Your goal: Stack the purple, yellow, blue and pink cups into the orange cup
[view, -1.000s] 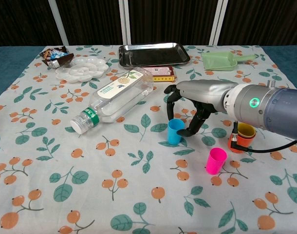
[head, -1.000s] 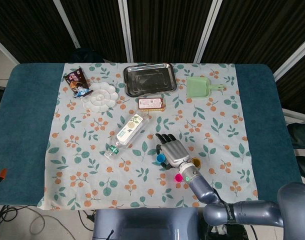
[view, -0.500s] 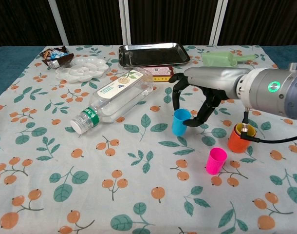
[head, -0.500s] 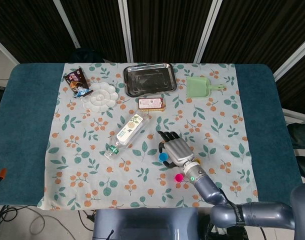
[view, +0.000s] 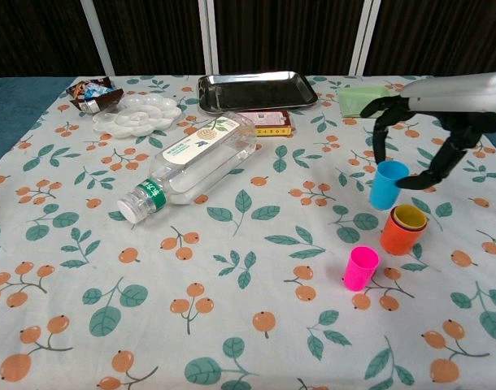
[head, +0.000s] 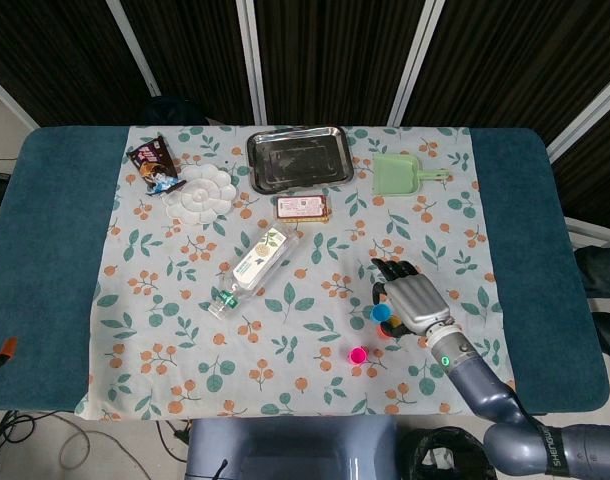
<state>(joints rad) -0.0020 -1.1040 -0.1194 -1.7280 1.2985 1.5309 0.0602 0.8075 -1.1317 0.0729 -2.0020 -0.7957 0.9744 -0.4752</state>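
Nearest the robot, on the cloth: pink cup waiting, blue cup carried toward the stack.
Closest stands the pink cup [view: 361,267], alone and upright; just beyond it is the orange cup [view: 401,231] with the yellow cup [view: 411,216] already inside. The right hand [view: 431,138] pinches the blue cup [view: 388,184] between thumb and fingers, lifted, a little above and left of the stack. To do this well, I think the cup should come straight over the yellow rim, stay upright, then go down before the fingers let go. The arm reaches in from the right, palm down, fingers arched. The left hand is just in view at the far left.
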